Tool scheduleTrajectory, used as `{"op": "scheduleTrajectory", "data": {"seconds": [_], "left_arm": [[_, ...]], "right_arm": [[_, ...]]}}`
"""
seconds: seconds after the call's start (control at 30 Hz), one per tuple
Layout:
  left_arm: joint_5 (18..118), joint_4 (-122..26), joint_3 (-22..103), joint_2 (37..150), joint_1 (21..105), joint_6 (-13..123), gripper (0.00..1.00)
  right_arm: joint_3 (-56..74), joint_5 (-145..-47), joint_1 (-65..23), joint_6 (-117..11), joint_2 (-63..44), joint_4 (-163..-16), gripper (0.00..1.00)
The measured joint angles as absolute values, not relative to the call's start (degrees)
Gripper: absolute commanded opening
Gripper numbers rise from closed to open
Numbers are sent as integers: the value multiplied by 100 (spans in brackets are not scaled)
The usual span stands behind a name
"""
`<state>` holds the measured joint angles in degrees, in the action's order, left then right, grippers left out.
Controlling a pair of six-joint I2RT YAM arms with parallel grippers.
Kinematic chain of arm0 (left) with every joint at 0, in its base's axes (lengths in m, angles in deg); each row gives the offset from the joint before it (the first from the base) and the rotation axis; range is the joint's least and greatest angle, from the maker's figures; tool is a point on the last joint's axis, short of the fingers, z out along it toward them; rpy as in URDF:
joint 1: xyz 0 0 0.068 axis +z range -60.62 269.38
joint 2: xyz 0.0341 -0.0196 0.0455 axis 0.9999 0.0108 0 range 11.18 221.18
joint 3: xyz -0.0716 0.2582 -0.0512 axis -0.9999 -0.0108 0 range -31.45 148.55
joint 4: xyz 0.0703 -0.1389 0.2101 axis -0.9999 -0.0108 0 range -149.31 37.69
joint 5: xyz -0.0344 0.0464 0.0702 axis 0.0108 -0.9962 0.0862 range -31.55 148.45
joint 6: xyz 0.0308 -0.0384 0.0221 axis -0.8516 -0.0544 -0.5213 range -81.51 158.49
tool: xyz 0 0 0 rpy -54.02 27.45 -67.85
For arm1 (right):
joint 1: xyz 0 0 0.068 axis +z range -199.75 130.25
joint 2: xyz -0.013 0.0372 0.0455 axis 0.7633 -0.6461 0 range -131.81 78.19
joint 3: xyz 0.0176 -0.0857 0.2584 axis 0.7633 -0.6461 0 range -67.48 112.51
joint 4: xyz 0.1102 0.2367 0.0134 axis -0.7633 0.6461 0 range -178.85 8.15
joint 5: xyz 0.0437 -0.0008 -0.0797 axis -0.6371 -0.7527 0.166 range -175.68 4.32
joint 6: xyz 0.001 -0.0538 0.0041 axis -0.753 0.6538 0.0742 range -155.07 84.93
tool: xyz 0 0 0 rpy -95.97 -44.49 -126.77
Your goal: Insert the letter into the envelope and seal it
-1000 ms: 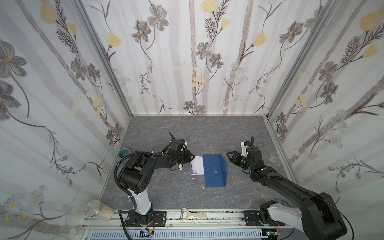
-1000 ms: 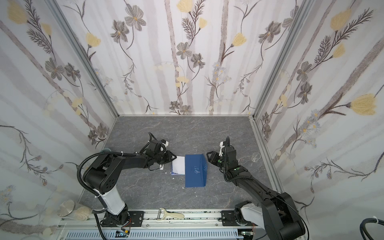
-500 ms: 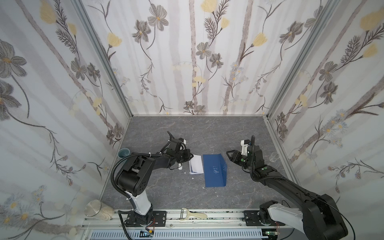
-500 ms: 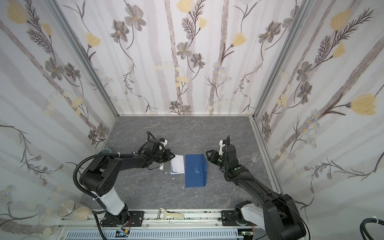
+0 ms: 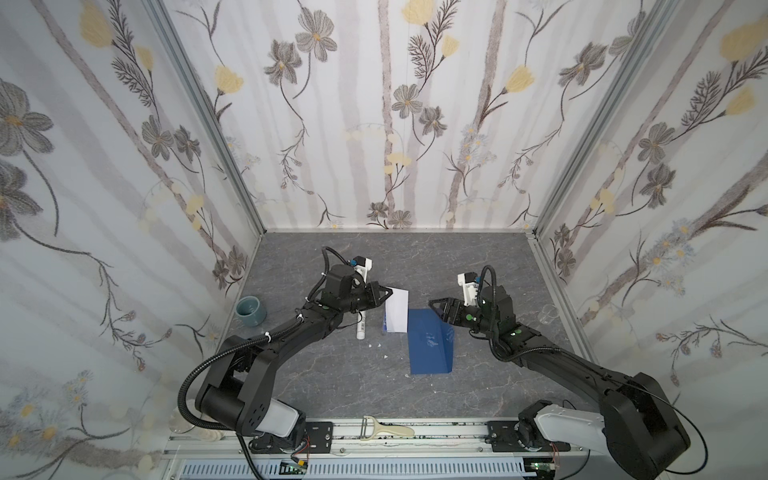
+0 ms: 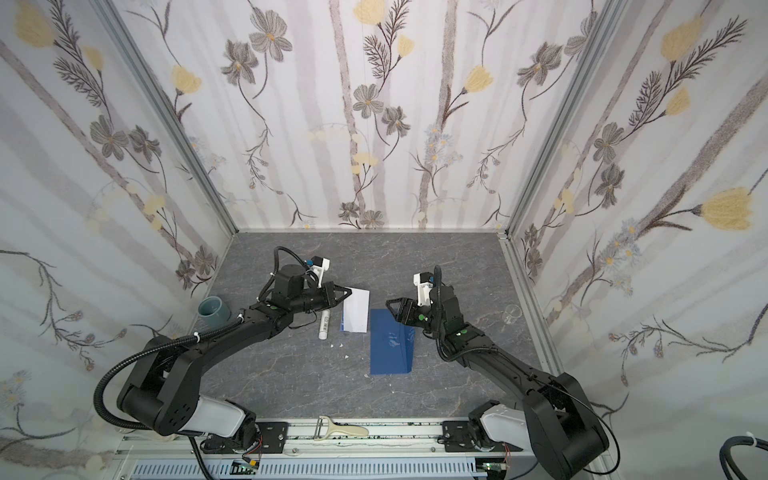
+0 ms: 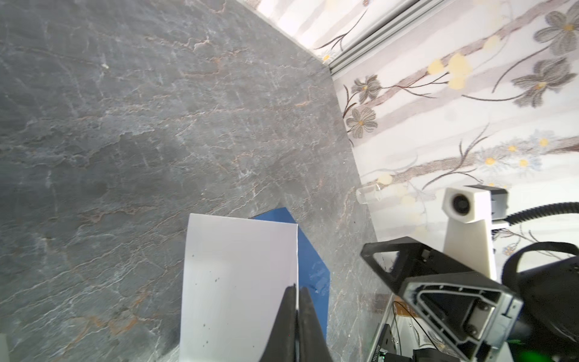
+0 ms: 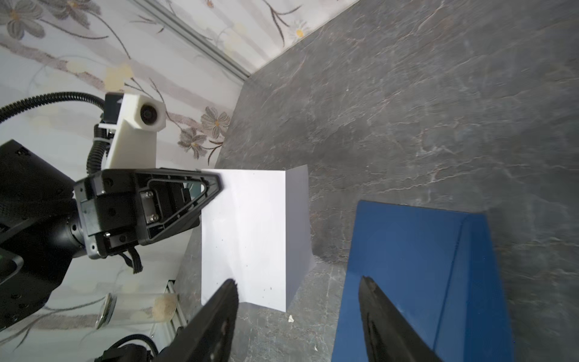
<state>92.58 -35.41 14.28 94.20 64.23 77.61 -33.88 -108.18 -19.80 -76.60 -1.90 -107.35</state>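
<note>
Left jaws, pressed together on an upper corner of the folded letter [image 5: 397,309], hold it raised just beside the far left corner of the envelope [image 5: 430,345], which lies on the desk [image 5: 478,266]; right jaws stand spread and empty near its far edge. Insertion would go best fold-first, with the right jaws steadying the pocket. Since a second ago, the letter has been lifted higher and the right jaws have widened.

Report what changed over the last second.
The left pincer shut on the edge of the letter and tipped it up. The right pincer, open, edged toward it. The envelope and glue stick stayed put.
</note>
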Motion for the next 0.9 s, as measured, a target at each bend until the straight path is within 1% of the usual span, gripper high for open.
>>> {"op": "scheduleTrajectory", "data": {"seconds": [0.23, 0.6, 0.8, 0.9], "left_arm": [[9498, -3501, 1535, 9045, 6423, 8167, 0], [9732, -3095, 1669, 8874, 6373, 8980, 0], [9774, -2878, 1741, 8848, 6340, 9282, 0], [9771, -2760, 1763, 8824, 6314, 9424, 0]], "right_arm": [[-3134, -10996, -1565, -7658, -649, -11207, 67], [-2964, -11173, -1374, -7656, -737, -11614, 73], [-2872, -11299, -1322, -7658, -752, -11804, 73], [-2868, -11367, -1318, -7658, -752, -11845, 68]]}}
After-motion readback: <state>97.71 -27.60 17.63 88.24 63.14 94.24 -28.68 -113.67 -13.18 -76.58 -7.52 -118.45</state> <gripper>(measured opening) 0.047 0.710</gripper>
